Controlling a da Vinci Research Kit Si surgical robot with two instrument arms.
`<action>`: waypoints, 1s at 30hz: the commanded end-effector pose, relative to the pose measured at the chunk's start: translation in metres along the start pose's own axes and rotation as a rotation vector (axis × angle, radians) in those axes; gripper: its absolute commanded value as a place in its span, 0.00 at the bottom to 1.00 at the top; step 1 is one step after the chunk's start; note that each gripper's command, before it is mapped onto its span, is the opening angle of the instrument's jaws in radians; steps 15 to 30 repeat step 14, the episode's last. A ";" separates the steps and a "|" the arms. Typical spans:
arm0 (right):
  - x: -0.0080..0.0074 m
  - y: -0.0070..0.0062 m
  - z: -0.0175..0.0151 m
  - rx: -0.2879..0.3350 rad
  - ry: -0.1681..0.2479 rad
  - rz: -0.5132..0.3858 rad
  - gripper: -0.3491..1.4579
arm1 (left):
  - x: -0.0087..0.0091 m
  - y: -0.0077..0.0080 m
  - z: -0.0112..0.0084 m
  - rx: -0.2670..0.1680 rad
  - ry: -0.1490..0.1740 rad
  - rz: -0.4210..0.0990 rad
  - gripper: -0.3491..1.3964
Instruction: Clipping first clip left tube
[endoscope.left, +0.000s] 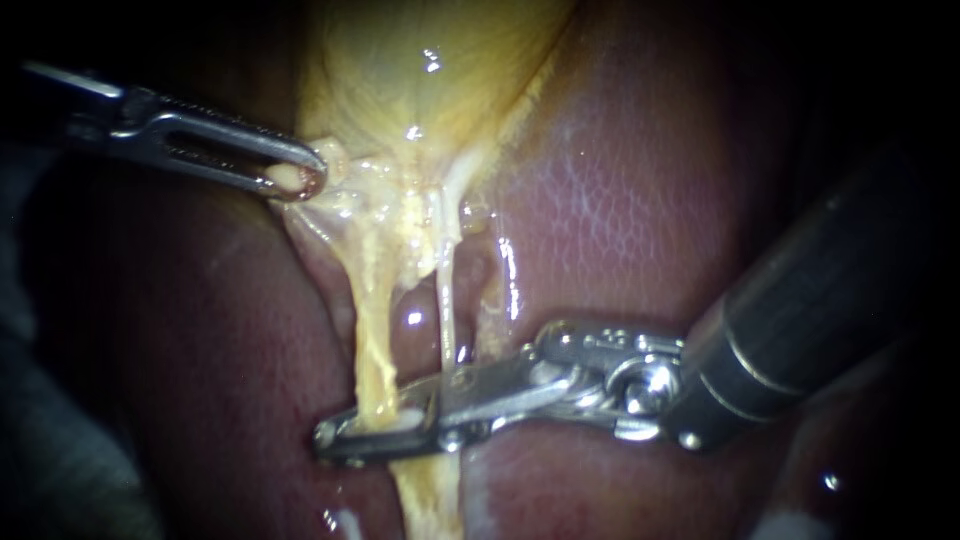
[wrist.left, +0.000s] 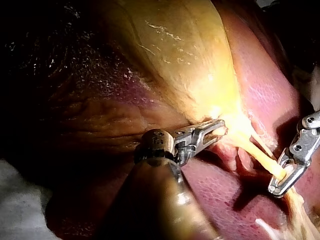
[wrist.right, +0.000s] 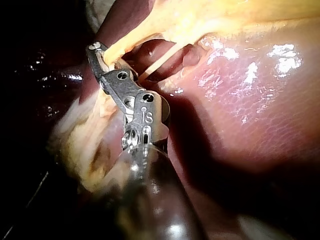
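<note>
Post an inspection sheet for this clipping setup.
Surface: liver, wet and glossy, lies under everything.
Job's things: left tube, yellow and taut, runs down from the gallbladder. The right tube, thinner and paler, lies beside it.
Clip: cannot tell. A whitish bit shows inside the right instrument's tip.
Clutter: nothing seen.
Instruments: left instrument is shut on tissue at the gallbladder's neck. Right instrument is shut on the left tube, low down.
Cables: nothing seen.
Surroundings: dark. The left wrist view shows pale cloth beside the liver.
</note>
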 end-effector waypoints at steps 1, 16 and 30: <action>0.0000 0.0000 -0.0002 -0.008 -0.014 0.008 0.00 | 0.0000 0.0000 0.0000 0.000 0.000 0.000 0.00; -0.0002 0.0000 -0.0002 -0.015 -0.027 0.019 0.00 | 0.0000 0.0000 0.0000 0.000 0.000 0.000 0.00; -0.0002 0.0000 -0.0002 -0.015 -0.027 0.019 0.00 | 0.0000 0.0000 0.0000 0.000 0.000 0.000 0.00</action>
